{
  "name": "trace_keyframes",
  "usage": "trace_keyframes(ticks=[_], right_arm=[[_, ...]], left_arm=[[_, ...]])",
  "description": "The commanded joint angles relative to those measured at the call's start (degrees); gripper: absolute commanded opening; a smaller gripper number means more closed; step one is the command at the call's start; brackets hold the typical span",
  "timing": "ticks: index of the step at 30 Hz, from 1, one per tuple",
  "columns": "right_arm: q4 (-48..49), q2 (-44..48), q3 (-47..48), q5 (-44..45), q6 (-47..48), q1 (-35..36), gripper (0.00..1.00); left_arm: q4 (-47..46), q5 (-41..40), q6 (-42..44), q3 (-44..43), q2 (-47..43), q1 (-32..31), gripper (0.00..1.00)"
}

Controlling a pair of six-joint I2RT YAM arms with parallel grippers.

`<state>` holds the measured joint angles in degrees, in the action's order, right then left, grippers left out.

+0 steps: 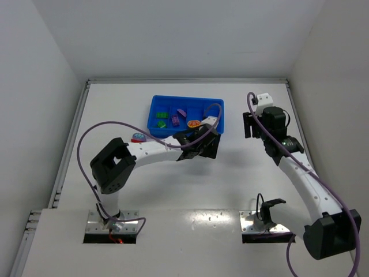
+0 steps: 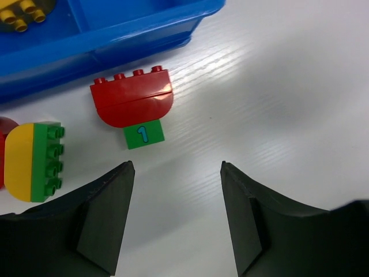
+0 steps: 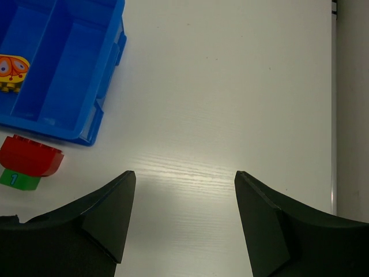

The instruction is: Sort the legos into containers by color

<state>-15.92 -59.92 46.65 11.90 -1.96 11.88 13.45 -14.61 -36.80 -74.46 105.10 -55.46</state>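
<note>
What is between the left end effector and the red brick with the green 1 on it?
Nothing. In the left wrist view, only bare white table lies between the left end effector and the red brick.

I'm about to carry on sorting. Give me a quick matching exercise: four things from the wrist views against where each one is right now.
Things:
1. red brick with a green "1" block
2. yellow and green brick
3. orange patterned piece
4. right gripper

Places:
A. inside a compartment of the blue tray
B. open above bare table, holding nothing
C. on the table beside the tray wall, ahead of the left gripper
D. on the table at the left edge of the left wrist view

Pairs: 1-C, 2-D, 3-A, 4-B
</note>
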Motion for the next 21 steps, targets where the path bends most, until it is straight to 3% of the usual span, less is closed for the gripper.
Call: trace_keyframes(ticks=[1, 21], right_arm=[[-0.2, 1.1, -0.1, -0.8, -0.9, -0.8, 0.71], [-0.2, -0.7, 1.0, -6.0, -1.5, -3.5, 0.72]], left_arm=[[0.6, -3.3, -1.3, -1.3, 1.9, 0.0, 0.67], [0.0, -4.3, -1.9, -1.3, 8.6, 1.8, 0.65]])
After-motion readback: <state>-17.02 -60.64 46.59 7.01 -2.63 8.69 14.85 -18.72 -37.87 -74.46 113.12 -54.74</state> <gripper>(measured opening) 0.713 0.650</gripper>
